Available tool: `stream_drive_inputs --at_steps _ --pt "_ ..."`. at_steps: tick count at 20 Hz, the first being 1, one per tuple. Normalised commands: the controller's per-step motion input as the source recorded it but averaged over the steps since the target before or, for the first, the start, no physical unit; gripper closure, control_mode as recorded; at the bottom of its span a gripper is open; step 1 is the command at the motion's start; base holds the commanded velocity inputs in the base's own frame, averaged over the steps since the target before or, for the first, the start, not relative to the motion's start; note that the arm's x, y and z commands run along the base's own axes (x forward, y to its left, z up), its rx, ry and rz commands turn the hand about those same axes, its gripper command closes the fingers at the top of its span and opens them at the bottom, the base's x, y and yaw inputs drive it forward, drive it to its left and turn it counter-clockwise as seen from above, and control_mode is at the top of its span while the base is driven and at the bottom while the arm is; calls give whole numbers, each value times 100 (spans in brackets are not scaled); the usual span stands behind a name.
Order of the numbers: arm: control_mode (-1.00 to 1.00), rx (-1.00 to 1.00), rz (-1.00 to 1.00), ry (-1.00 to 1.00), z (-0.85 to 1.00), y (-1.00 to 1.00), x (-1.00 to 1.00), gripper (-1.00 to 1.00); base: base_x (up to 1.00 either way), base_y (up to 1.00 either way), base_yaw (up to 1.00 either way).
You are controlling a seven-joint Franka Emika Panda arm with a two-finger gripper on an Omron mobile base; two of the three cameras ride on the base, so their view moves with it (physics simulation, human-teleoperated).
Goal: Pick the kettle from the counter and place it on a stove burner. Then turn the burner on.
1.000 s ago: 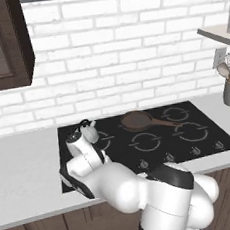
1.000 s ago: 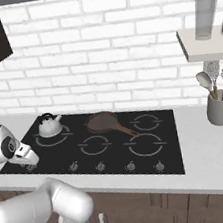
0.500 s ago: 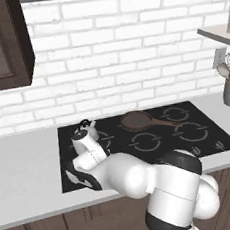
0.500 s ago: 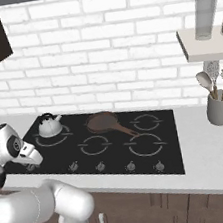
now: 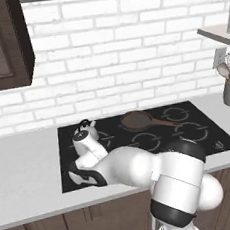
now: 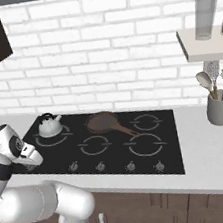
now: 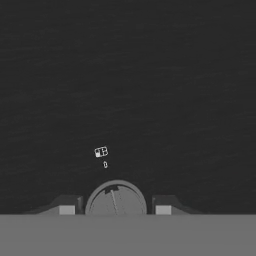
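While your gripper [image 7: 115, 210] straddles the knob [image 7: 116, 199], jaws partly open around it, not clamped, a loose pinch could slip when turning.

You'll find no readable text. A small white burner-position icon [image 7: 101, 152] sits on the black cooktop glass [image 7: 150, 75] above a knob [image 7: 116, 199]; illegible.

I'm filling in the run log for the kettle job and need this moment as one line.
kettle: on rear-left stove burner | gripper: straddling front-left knob, jaws apart | frying pan: on cooktop | phase: turning burner on
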Motion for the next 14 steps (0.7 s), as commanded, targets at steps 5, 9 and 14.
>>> stream_drive_inputs --at_steps 5,9,14 --pt "-100 0 3 -3 0 0 -5 100 0 0 0" --pt "-100 -4 32 -10 0 3 -34 100 0 0 0" --pt "-100 -4 59 -11 0 2 -41 100 0 0 0"
